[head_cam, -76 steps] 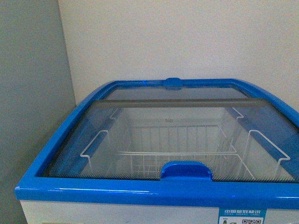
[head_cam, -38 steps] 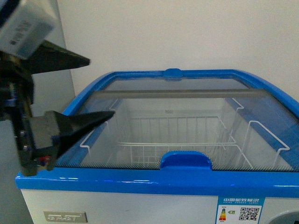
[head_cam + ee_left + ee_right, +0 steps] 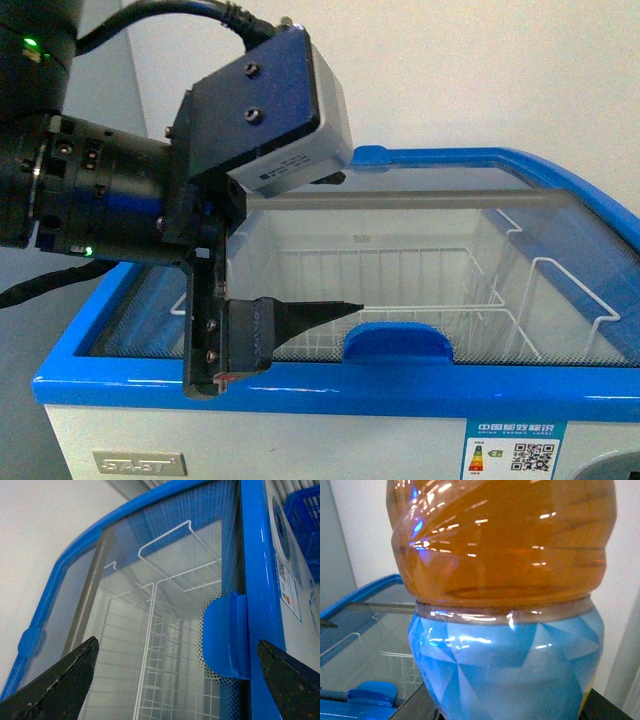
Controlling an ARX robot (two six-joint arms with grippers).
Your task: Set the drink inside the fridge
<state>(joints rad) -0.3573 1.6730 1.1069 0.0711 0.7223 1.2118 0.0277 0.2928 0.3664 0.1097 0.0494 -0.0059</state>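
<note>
The fridge (image 3: 560, 395) is a white chest cooler with a blue rim and a curved glass lid that is shut. White wire baskets (image 3: 400, 290) show under the glass. My left gripper (image 3: 350, 242) is open above the lid, just left of the blue front handle (image 3: 400, 352). In the left wrist view, the left gripper (image 3: 176, 641) has dark fingertips (image 3: 75, 672) spread wide, with the handle (image 3: 225, 635) between them and nothing held. The drink bottle (image 3: 505, 605), amber liquid over a blue label, fills the right wrist view with my right gripper (image 3: 510, 712) shut on it. The fridge (image 3: 365, 592) lies beyond it.
A white wall stands behind the fridge, with a grey panel (image 3: 125, 70) to the left. An energy sticker (image 3: 518, 450) is on the fridge front. A blue plastic basket (image 3: 305, 510) sits beside the fridge. The left arm's body (image 3: 90, 200) covers the lid's left part.
My left arm has swung in from the left and now reaches over the lid, its open fingers near the front handle. The lid has stayed shut.
</note>
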